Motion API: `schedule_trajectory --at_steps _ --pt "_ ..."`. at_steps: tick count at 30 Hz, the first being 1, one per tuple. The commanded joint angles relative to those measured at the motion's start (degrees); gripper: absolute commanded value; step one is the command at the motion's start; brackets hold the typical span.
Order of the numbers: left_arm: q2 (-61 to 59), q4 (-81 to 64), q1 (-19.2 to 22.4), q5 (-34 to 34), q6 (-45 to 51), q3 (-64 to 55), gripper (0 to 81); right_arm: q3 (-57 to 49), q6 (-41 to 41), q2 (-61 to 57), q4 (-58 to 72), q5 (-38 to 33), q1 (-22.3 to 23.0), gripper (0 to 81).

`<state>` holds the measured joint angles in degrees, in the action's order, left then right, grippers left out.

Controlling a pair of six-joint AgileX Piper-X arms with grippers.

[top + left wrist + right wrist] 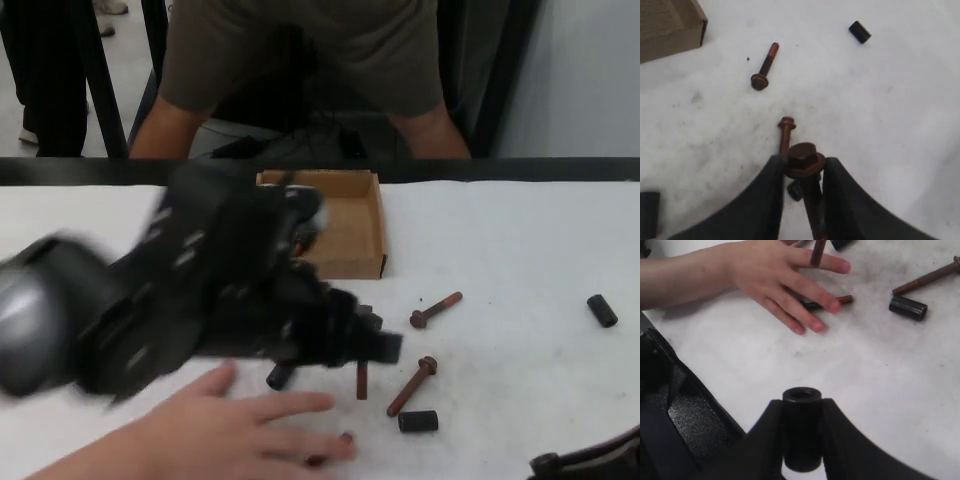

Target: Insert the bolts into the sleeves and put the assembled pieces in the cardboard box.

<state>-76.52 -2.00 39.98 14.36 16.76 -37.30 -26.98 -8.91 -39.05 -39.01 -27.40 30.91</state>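
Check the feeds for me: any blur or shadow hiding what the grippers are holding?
High view: the left arm is streaked with blur and hides the middle of the bench. Left wrist view: the left gripper and its bolt look soft, while the loose bolts beyond are crisp. Right wrist view: the sleeve in the right gripper reads plainly, with a faint shadow under the person's hand.

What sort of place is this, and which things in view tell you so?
Probably a robot lab's assembly bench: loose bolts and black sleeves lie on a white bench near a cardboard box, while the left gripper holds a bolt and the right gripper holds a sleeve.
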Motion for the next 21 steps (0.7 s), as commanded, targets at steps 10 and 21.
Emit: schedule_trajectory --at_steps 10,21 --pt "15.4 -28.9 0.2 7.8 7.1 17.3 0.8 4.0 -7.3 0.5 16.8 4.8 9.7 0.2" --pt "18.4 -37.5 0.2 16.2 7.6 23.1 0.8 9.5 -10.0 -2.2 27.7 12.1 17.8 0.2"
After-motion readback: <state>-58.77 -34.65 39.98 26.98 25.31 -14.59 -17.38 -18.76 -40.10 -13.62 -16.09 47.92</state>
